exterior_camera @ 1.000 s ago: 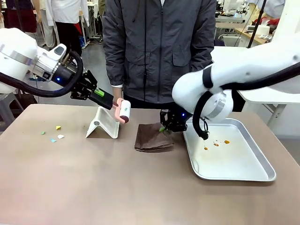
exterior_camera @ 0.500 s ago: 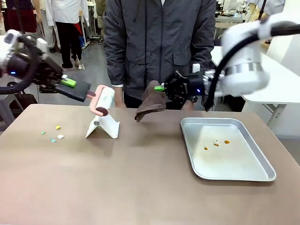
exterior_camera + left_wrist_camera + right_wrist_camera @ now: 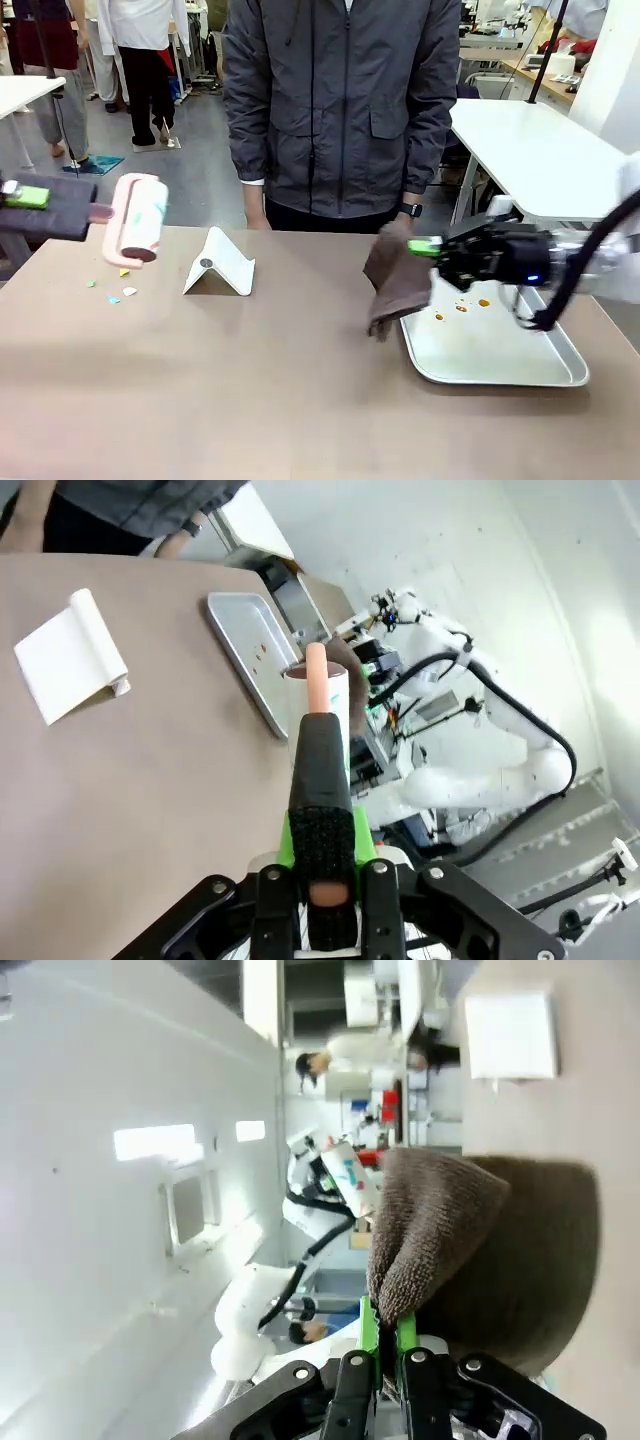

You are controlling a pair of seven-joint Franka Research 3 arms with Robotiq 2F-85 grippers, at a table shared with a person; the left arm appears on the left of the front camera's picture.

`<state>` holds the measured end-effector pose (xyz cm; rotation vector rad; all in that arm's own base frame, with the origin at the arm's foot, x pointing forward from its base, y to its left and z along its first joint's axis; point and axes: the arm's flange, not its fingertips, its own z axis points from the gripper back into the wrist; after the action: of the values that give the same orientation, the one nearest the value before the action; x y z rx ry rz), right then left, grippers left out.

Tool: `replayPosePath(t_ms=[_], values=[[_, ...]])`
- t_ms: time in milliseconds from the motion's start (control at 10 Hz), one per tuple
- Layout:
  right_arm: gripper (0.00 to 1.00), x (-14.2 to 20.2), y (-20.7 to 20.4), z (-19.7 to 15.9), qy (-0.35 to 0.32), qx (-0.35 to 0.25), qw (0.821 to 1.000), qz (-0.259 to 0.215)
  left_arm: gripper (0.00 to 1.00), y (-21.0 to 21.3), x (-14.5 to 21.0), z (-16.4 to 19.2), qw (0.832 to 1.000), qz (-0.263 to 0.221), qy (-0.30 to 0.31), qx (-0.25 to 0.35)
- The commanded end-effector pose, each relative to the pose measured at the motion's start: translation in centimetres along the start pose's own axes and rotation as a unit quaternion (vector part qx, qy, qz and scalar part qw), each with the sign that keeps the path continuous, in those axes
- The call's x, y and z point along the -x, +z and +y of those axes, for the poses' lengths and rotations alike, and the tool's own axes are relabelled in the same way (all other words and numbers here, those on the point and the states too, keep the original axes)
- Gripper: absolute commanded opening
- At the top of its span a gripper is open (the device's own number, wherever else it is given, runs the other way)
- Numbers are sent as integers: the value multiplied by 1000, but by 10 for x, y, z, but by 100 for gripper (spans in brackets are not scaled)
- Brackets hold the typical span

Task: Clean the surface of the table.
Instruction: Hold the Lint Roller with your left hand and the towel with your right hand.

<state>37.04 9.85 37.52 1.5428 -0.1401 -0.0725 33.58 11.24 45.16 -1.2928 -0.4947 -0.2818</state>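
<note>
Left pincer (image 3: 70,210) clamps a pink lint roller (image 3: 138,228) for coloured scraps (image 3: 112,287) on the bench (image 3: 250,380); right pincer (image 3: 425,246) clamps a brown wiping cloth (image 3: 392,280).

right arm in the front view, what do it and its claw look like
The right arm is white and rounded, with a thick black cable looping beside it. Its claw is black and boxy, with bright green pads and a small blue light on its body.

near half of the worktop (image 3: 250,400) bare, open to passage. far strip obstructed: paper scraps (image 3: 112,288) with lint roller (image 3: 137,217) aloft at left, white folded stand (image 3: 222,262) mid-left, brown cloth (image 3: 392,280) hanging over the left edge of the metal tray (image 3: 510,345) at right.
</note>
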Motion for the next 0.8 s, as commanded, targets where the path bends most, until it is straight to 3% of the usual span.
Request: replayPosePath(t_ms=[0,300,400,600,700], values=[[0,61,59,29,3,32,997,-73,20,4,14,6,999,-23,43,-24],[0,87,134,37,-9,50,986,-160,20,68,35,28,985,-60,154,-49],[0,91,157,30,-24,39,983,-177,20,97,36,30,990,-44,131,-33],[0,96,197,9,-33,-1,982,-187,20,149,41,38,990,1,116,-80],[0,97,208,-3,-36,-22,980,-193,20,173,43,44,991,-13,110,-71]])
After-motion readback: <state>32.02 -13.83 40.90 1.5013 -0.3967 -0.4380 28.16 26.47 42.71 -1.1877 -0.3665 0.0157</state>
